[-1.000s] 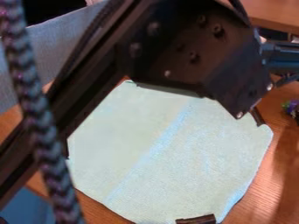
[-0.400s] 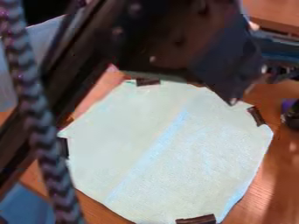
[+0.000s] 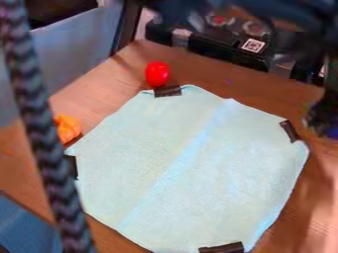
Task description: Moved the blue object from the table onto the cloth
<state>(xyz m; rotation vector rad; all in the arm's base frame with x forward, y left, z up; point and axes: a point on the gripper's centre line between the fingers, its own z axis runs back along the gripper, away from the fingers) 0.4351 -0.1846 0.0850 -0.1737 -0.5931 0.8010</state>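
The black gripper hangs at the right edge of the view, beside the cloth's right corner. Low against it, at the very edge, shows a small part of the blue object; the rest is cut off or hidden behind the gripper. Whether the two are joined or only overlap, I cannot tell. A pale blue-green cloth lies flat across the middle of the wooden table, held at its edges by dark tape, with nothing on top of it.
Beyond the cloth's top edge stands a red round object. An orange object sits left of the cloth. Black equipment lines the back, under the blurred arm. A thick braided cable runs down the left side.
The arm has swung up and right, off the cloth's upper part, uncovering the red and orange objects. At the right edge, the blue patch shows lower than before, beside the gripper.
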